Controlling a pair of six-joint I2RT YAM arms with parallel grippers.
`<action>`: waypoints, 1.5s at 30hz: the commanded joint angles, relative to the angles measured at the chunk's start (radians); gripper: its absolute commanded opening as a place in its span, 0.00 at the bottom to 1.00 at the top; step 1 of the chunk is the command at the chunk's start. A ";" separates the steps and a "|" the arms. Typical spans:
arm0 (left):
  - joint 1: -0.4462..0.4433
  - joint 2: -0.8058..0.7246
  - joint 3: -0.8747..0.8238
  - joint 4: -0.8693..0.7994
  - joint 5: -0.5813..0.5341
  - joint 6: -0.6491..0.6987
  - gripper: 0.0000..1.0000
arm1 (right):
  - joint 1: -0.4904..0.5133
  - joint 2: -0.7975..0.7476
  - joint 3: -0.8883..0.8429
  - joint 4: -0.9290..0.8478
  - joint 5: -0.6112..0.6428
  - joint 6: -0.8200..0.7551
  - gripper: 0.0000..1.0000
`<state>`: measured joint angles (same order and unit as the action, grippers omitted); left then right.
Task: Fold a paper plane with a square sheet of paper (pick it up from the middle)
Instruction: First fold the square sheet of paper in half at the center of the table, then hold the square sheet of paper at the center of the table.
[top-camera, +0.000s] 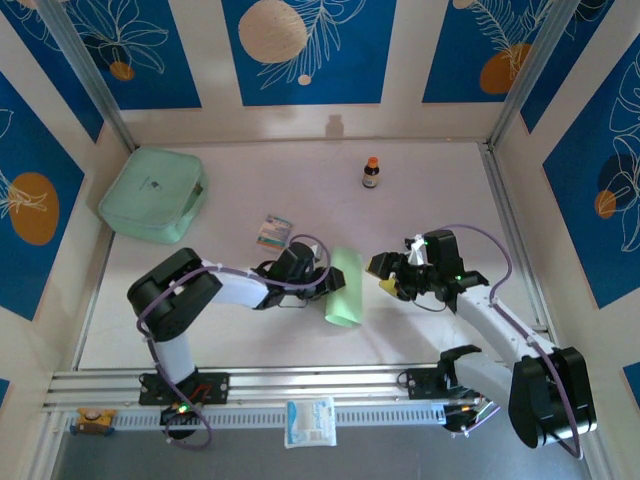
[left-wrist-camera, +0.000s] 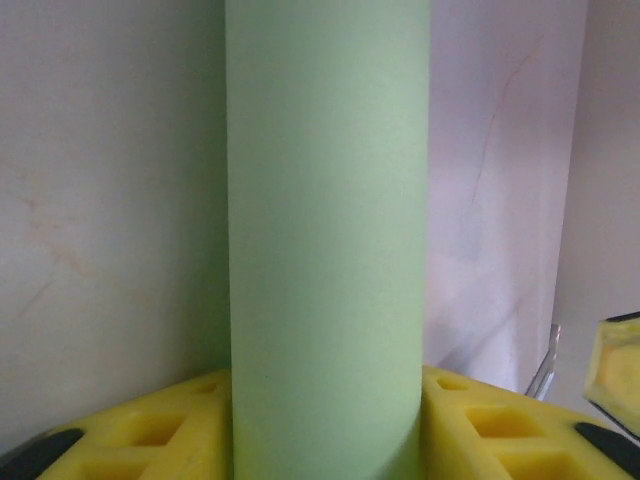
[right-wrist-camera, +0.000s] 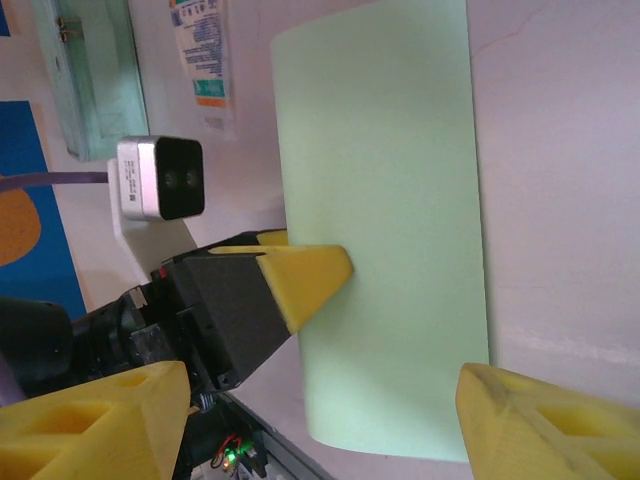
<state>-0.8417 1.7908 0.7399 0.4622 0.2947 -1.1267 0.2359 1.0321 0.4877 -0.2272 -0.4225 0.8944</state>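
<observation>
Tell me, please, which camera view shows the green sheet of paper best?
The right wrist view: the sheet of paper lies nearly whole there, its edges clear. The top external view shows the paper small, as a narrow strip; the left wrist view, just a close band of paper.

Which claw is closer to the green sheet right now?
Left. The left claw has its fingers on the left edge of the square sheet of paper; the right claw is open, just off its right edge.
</observation>
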 joint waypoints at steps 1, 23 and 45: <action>0.007 -0.005 0.039 -0.121 -0.040 0.063 0.52 | 0.009 0.011 0.012 -0.003 -0.003 0.004 0.71; 0.007 -0.053 0.238 -0.633 -0.190 0.302 0.65 | 0.050 0.080 0.025 0.025 0.020 0.015 0.67; 0.015 -0.003 0.254 -0.651 -0.190 0.271 0.57 | 0.231 0.325 0.074 0.180 0.136 0.103 0.19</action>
<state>-0.8333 1.7580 0.9680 -0.1581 0.0879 -0.8806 0.4515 1.3293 0.5308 -0.0631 -0.3080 0.9878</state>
